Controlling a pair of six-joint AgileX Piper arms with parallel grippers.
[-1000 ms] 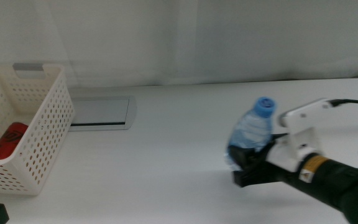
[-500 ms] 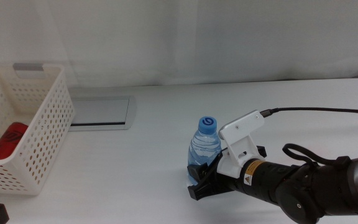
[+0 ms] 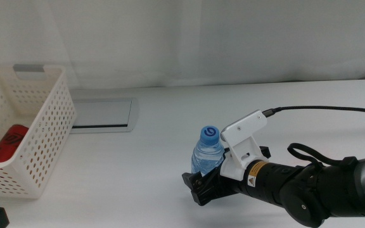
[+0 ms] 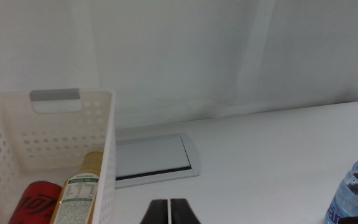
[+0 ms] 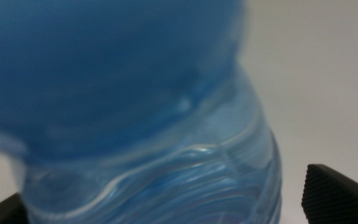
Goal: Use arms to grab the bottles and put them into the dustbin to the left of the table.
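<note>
My right gripper (image 3: 199,183) low over bench (image 3: 170,139), jaws around upright water bottle (image 3: 208,152). Red can (image 3: 8,142) lies in dustbin (image 3: 43,133) far left. Grey panel (image 3: 101,114) beside dustbin.

Bright, even, soft light; faint shadows.
The right wrist view's water bottle (image 5: 135,112) fills the picture, blurred and out of focus; other 2 views sharp.

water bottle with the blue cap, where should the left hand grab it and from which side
Probably the clear ribbed body of the blue-capped plastic water bottle, below the cap. It stands upright, and the right hand sits low at its right side, jaws either side of it. So the shut left hand, by the white perforated basket, should come in level from the left.
</note>
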